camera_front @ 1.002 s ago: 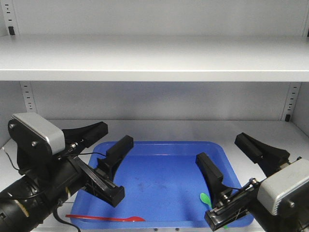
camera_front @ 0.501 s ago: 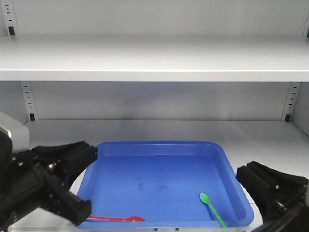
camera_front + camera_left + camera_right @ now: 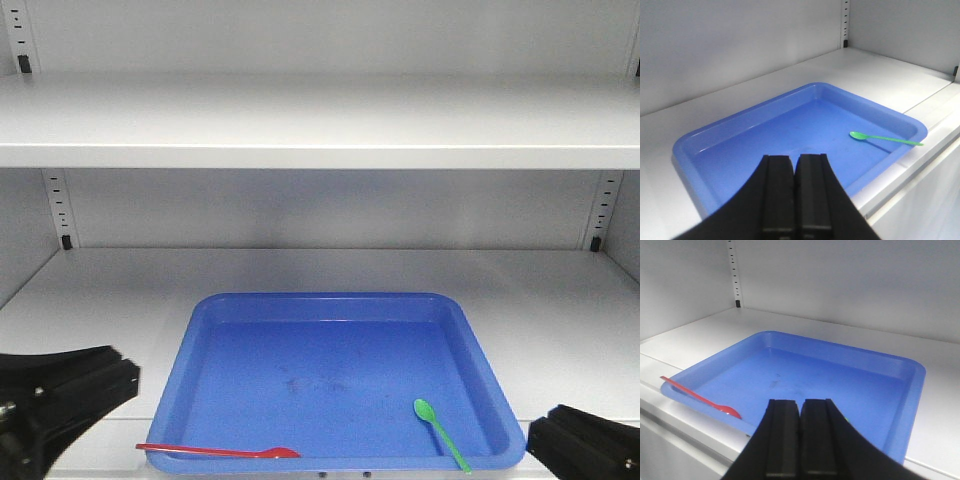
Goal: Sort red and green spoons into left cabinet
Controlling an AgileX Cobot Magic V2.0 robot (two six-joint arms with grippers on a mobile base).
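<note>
My arms now sit low at the bottom corners of the front view; a second ago both reached in over the shallow blue rectangular plastic tray (image 3: 330,375) with jaws spread wide, and half a second ago they were already partway back.

Left gripper (image 3: 796,192): the two black fingers are pressed together, nothing between them (wrist view shows it plainly). Right gripper (image 3: 800,432): the same, fingers closed flat against each other, empty.

Slim bright red plastic spoon (image 3: 215,452): lies along the tray's front edge, bowl toward the middle, handle running out over the front-left corner rim. Unmoved since the earlier frames.

Slim bright green plastic spoon (image 3: 440,433): lies in the tray's front-right part, bowl inward, handle angled up onto the front rim. Also unmoved.

Tray rests on the lower shelf of the light grey-white metal shelving unit (image 3: 320,125), well forward, near the shelf's front lip. Slotted upright rails show at the back corners. The two spoons are well apart.
</note>
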